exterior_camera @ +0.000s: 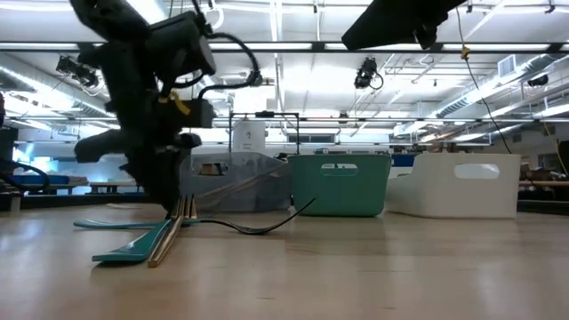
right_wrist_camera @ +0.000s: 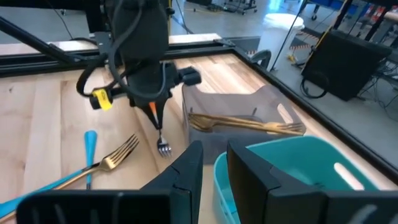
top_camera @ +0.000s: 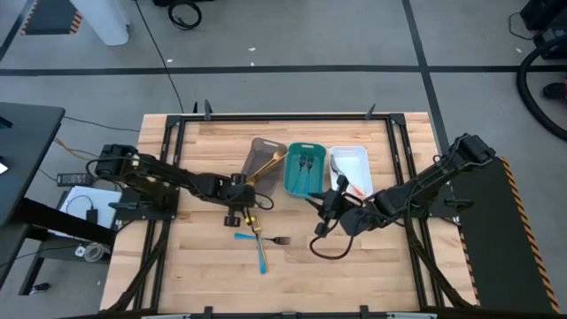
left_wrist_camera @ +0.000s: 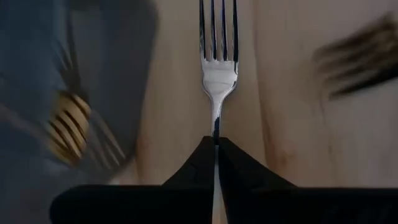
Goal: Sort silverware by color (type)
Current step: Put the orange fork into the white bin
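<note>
My left gripper (top_camera: pixel 237 211) stands over the table's middle, pointing steeply down, shut on a silver fork (left_wrist_camera: pixel 217 68) with an orange handle (right_wrist_camera: pixel 153 112). On the table beside it lie a gold fork (right_wrist_camera: pixel 115 160), a blue-handled piece (top_camera: pixel 259 252) and a dark fork (top_camera: pixel 280 240). Gold pieces rest in the grey-brown tray (top_camera: pixel 262 151), dark forks in the teal tray (top_camera: pixel 290 177), and orange-handled pieces in the white tray (top_camera: pixel 363 159). My right gripper (right_wrist_camera: pixel 214 149) hovers open by the teal tray's near end, with nothing between its fingers. My left gripper pinches the fork's neck (left_wrist_camera: pixel 216 127), just behind the head, between its two shut fingers (left_wrist_camera: pixel 239 162). The fingers come from above, slanting down, and lie along the fork. The fork hangs below them with its tines (right_wrist_camera: pixel 163 148) down, close to the wood; whether they touch it I cannot tell.
The three trays stand side by side at the far middle of the table. A black frame rail (top_camera: pixel 283 117) runs along the table's edges. Bare wood (top_camera: pixel 204 266) lies to the near left and near right of the loose pieces.
</note>
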`<state>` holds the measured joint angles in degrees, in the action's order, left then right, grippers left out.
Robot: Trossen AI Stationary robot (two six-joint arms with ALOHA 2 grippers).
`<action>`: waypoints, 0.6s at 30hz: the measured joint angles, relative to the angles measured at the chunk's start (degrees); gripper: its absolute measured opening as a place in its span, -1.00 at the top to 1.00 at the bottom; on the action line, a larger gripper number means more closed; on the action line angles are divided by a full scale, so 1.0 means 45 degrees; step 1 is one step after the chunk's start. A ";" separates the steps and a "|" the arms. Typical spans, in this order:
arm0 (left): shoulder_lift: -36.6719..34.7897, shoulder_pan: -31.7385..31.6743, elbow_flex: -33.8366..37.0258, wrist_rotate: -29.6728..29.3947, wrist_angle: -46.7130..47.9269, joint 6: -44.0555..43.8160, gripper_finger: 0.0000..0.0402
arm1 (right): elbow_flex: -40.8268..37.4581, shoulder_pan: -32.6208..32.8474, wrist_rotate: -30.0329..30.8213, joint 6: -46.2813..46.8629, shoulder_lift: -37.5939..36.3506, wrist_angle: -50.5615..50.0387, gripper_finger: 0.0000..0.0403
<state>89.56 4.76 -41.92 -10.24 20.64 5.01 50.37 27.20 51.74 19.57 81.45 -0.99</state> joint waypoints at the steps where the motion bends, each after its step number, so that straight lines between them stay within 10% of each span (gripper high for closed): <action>1: -0.0001 -0.0036 -0.0147 -0.0009 0.0000 0.0002 0.93 | 0.0000 0.0000 -0.0081 0.0162 0.0000 -0.0104 0.60; 18: -0.0058 -0.0036 -0.2026 -0.0057 0.1077 0.0138 0.93 | 0.0000 0.0005 -0.0520 0.2654 0.0005 -0.2091 0.60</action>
<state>89.30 4.60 -51.03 -10.50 25.49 5.63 50.37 27.22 49.40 31.51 81.47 -10.40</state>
